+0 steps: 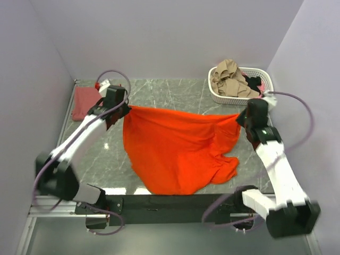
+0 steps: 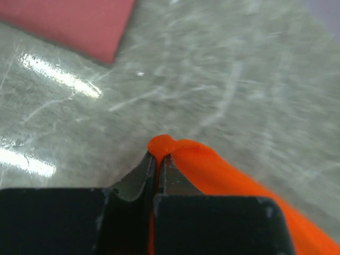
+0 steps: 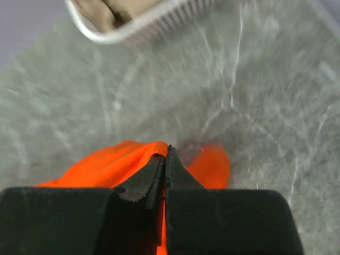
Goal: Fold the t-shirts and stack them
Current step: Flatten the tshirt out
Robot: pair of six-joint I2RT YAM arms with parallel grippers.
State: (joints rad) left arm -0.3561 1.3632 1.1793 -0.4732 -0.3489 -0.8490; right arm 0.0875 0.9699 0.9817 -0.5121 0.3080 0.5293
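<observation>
The bright orange-red t-shirt (image 1: 178, 149) hangs stretched between my two grippers above the marble table, its lower part drooping towards the near edge. My left gripper (image 1: 126, 108) is shut on its left corner; in the left wrist view the jaws pinch a fold of the orange t-shirt (image 2: 212, 170) at the left gripper's tips (image 2: 160, 155). My right gripper (image 1: 240, 118) is shut on the right corner; the orange t-shirt (image 3: 106, 162) bulges on both sides of the right gripper's tips (image 3: 166, 156). The dusty brick-red t-shirt (image 1: 85, 102) lies folded at the far left and also shows in the left wrist view (image 2: 74, 24).
A white slotted basket (image 1: 223, 97) stands at the back right with tan and dark clothes (image 1: 228, 79) in it; its rim shows in the right wrist view (image 3: 154, 24). Purple walls close in the left, back and right sides of the table.
</observation>
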